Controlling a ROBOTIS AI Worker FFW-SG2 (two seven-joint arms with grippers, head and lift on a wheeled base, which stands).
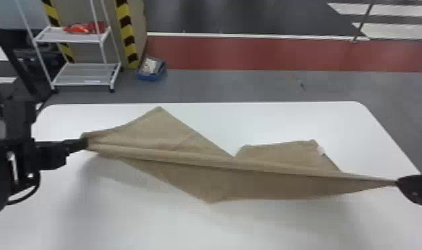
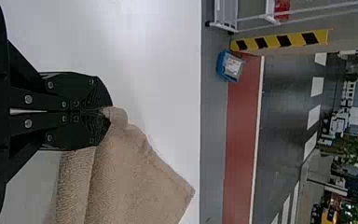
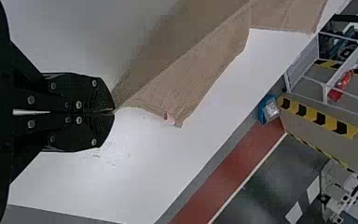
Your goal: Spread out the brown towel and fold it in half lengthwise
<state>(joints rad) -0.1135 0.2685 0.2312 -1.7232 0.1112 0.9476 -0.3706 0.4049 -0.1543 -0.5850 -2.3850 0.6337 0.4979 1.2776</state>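
The brown towel (image 1: 173, 153) is stretched between my two grippers over the white table, with a taut ridge running across and pointed flaps hanging on both sides of it. At its left end my left gripper (image 1: 84, 143) is shut on the cloth, and my right gripper (image 1: 398, 182) is shut on the drawn-out right end. In the left wrist view the left gripper (image 2: 107, 112) pinches a bunched bit of towel (image 2: 126, 172). The right gripper (image 3: 112, 111) holds a thin tip of towel (image 3: 191, 70) in the right wrist view; a small pale tag (image 3: 169, 118) sits near one corner.
The white table (image 1: 270, 123) has rounded far corners. Beyond it on the floor stand a white wire shelf (image 1: 87, 74) with red items and a blue bin (image 1: 151, 69), beside a yellow-and-black striped post (image 1: 127, 33).
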